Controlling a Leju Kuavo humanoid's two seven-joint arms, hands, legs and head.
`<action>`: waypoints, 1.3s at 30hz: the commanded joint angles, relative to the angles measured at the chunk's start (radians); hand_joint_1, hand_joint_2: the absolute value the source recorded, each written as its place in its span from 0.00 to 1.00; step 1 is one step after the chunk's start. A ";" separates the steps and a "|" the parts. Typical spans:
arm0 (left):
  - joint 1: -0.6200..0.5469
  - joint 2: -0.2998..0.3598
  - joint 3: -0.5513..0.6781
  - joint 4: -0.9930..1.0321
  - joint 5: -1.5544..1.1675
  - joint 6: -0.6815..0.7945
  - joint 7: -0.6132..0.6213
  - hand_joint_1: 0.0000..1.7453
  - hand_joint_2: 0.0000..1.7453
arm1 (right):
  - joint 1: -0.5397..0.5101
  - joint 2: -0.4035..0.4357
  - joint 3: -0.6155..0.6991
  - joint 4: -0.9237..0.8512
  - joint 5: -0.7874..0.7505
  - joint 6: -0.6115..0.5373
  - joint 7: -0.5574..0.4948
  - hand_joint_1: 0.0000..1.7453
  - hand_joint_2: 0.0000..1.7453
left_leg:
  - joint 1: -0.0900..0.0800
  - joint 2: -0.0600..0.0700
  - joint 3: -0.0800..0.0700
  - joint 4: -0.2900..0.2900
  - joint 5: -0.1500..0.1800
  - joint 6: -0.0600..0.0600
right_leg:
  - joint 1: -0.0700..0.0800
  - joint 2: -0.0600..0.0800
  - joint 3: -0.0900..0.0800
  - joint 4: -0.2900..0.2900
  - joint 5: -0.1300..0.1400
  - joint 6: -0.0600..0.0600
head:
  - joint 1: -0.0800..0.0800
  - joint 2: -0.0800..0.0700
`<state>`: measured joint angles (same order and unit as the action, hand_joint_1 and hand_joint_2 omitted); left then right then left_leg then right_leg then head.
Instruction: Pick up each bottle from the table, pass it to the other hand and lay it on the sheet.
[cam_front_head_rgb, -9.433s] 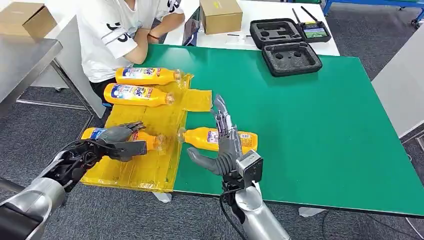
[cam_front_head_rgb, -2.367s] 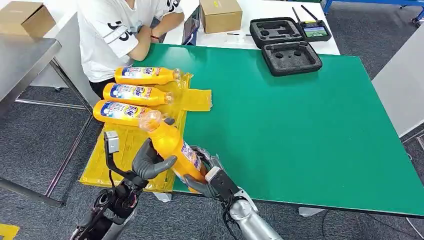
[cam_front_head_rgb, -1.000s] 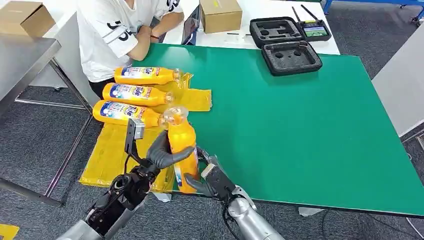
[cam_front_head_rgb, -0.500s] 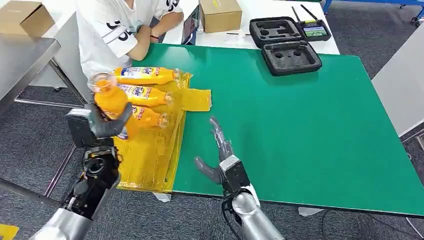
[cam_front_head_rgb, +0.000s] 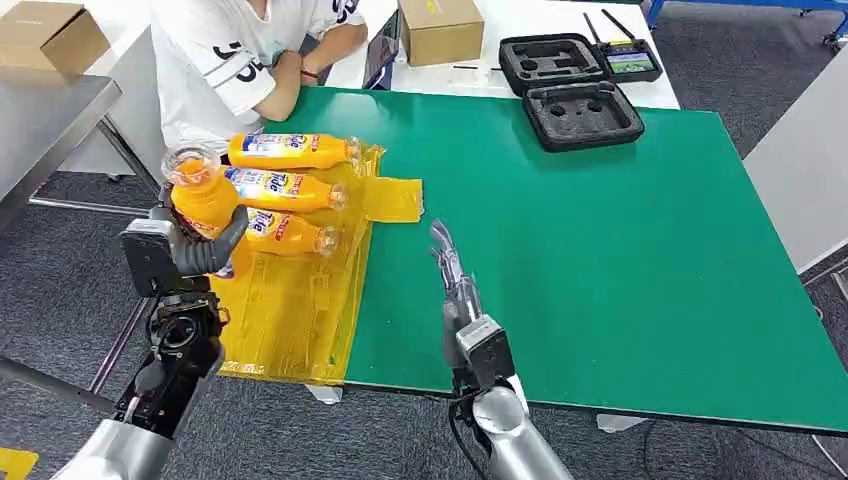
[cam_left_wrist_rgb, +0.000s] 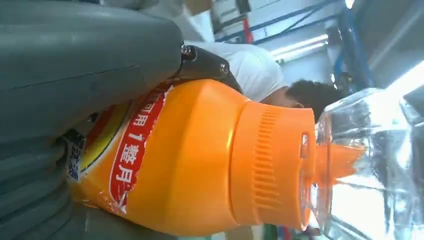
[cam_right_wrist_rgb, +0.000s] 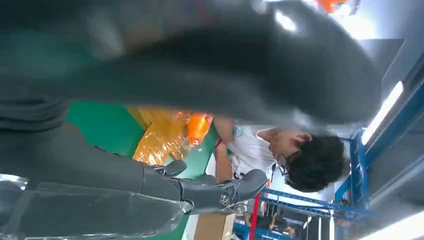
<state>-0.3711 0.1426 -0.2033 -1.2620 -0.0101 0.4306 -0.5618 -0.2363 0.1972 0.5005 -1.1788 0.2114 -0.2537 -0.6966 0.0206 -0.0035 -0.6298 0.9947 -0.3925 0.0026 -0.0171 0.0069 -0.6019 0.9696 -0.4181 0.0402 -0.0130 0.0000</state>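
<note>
- The left hand (cam_front_head_rgb: 200, 250) grips an orange bottle (cam_front_head_rgb: 200, 200) upright, above the sheet (cam_front_head_rgb: 300, 300) at the table's (cam_front_head_rgb: 600, 250) left edge.
- The right hand (cam_front_head_rgb: 455, 290) is empty, its fingers stretched out, over the table's front edge.
- Three bottles (cam_front_head_rgb: 290, 190) lie on the sheet.

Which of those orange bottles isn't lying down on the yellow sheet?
The bottle held in the left hand: it stands upright, cap up, lifted above the sheet. The other three lie flat on it.

Green table (cam_front_head_rgb: 600, 230): yellow sheet (cam_front_head_rgb: 300, 310) overhangs its left edge, three bottles (cam_front_head_rgb: 285, 190) lying on it; black foam case (cam_front_head_rgb: 583, 116) near the far edge.
</note>
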 joint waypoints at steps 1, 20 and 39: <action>0.095 0.163 0.066 -0.088 -0.195 -0.152 0.153 1.00 1.00 | 0.048 -0.038 -0.048 -0.126 -0.138 -0.017 -0.002 0.00 1.00 | 0.000 0.004 0.006 0.000 -0.003 0.001 | 0.001 0.003 0.005 0.000 -0.002 -0.002 | 0.000 0.000; 0.172 0.512 -0.010 -0.270 -0.314 -0.788 0.386 1.00 1.00 | 0.035 0.006 -0.161 -0.093 -0.227 0.073 -0.002 0.00 1.00 | 0.001 0.000 0.002 0.000 -0.003 -0.001 | 0.002 0.000 0.001 0.000 -0.003 -0.003 | 0.000 0.000; -0.395 0.139 -0.457 0.439 -0.434 -0.774 0.232 1.00 1.00 | -0.205 0.040 0.088 0.047 -0.114 0.039 0.056 0.00 1.00 | 0.000 -0.008 0.003 -0.001 0.001 -0.002 | 0.001 -0.009 0.005 0.000 -0.001 -0.006 | 0.001 0.000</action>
<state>-0.5244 0.4881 -0.4733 -1.1935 -0.4253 -0.3911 -0.3044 -0.3014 0.2433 0.4703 -1.2692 0.0877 -0.2128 -0.6890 0.0215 -0.0047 -0.6299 0.9949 -0.3912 -0.0011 -0.0165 0.0063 -0.6032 0.9697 -0.4172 0.0352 -0.0122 0.0000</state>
